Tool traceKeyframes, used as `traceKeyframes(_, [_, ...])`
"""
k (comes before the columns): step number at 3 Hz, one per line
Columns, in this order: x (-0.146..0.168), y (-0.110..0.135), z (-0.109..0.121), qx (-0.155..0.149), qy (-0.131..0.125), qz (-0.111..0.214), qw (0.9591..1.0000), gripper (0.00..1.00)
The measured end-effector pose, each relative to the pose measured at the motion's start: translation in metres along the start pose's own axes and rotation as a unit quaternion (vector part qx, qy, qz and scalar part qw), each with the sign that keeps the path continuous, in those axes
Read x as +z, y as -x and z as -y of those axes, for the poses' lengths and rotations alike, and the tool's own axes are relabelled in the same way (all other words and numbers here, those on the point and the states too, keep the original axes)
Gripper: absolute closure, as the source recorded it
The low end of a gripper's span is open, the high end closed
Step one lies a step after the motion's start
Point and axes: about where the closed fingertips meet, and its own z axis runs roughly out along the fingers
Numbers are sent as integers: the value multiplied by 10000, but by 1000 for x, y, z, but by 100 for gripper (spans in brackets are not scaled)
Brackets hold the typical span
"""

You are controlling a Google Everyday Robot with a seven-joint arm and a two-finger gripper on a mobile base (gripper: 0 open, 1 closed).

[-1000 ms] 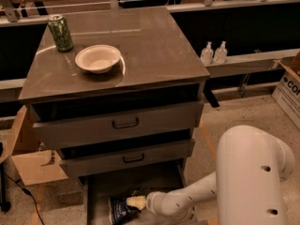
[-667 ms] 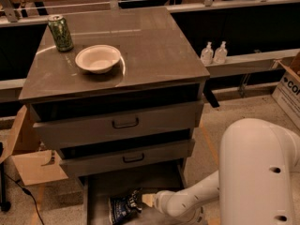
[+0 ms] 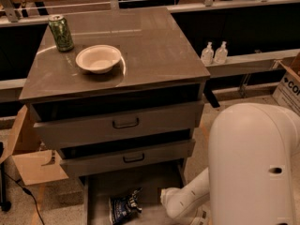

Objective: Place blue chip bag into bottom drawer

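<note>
The blue chip bag (image 3: 124, 206) lies crinkled on the floor of the bottom drawer (image 3: 150, 182), which is pulled out at the foot of the cabinet. My gripper (image 3: 164, 195) is at the end of the white arm, low over the drawer's right part, just to the right of the bag and apart from it. Nothing shows in the gripper. The arm's large white body fills the lower right and hides the drawer's right side.
Two grey-fronted drawers with black handles (image 3: 125, 123) (image 3: 133, 158) sit slightly open above. On the cabinet top stand a white bowl (image 3: 98, 58) and a green can (image 3: 61, 32). A cardboard box (image 3: 33, 165) is at the left, two small bottles (image 3: 213, 53) on a ledge at the right.
My gripper has drawn back to the right, away from the blue chip bag. The bag stays lying in the bottom drawer, no longer touched.
</note>
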Motion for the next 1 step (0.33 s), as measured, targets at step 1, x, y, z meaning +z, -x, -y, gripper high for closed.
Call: traceKeyframes(1, [0, -1, 5, 101, -82, -31, 9999, 39])
